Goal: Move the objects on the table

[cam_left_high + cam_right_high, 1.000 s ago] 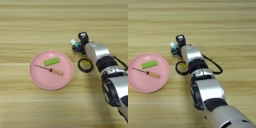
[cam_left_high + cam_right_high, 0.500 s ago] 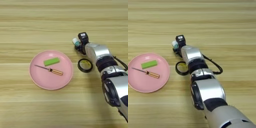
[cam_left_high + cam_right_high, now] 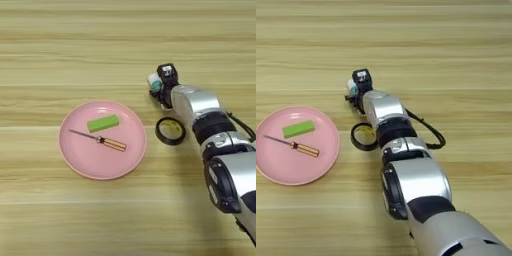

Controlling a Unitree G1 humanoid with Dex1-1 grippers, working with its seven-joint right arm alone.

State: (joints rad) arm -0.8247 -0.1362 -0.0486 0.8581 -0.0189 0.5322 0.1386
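Surface: light-brown wooden plank surface (image 3: 75, 40).
Change: white glue stick with teal label (image 3: 154, 83), 1 o'clock of the round pink plate (image 3: 70, 155), barely shifted.
End effector (image 3: 162, 86): black fingers at stick; grip unclear.
Meaning: grasp likely made.

no readable text, numbers or brand marks anywhere. glue stick (image 3: 154, 82) has a teal label, but any print on it is too small to make out. hand (image 3: 165, 75) carries a small pale patch on its black housing, not legible. screwdriver (image 3: 99, 140), green block (image 3: 103, 123), pink plate (image 3: 80, 160) and bench (image 3: 75, 45) show no markings; tape ring has yellow markings inside, too small to read.
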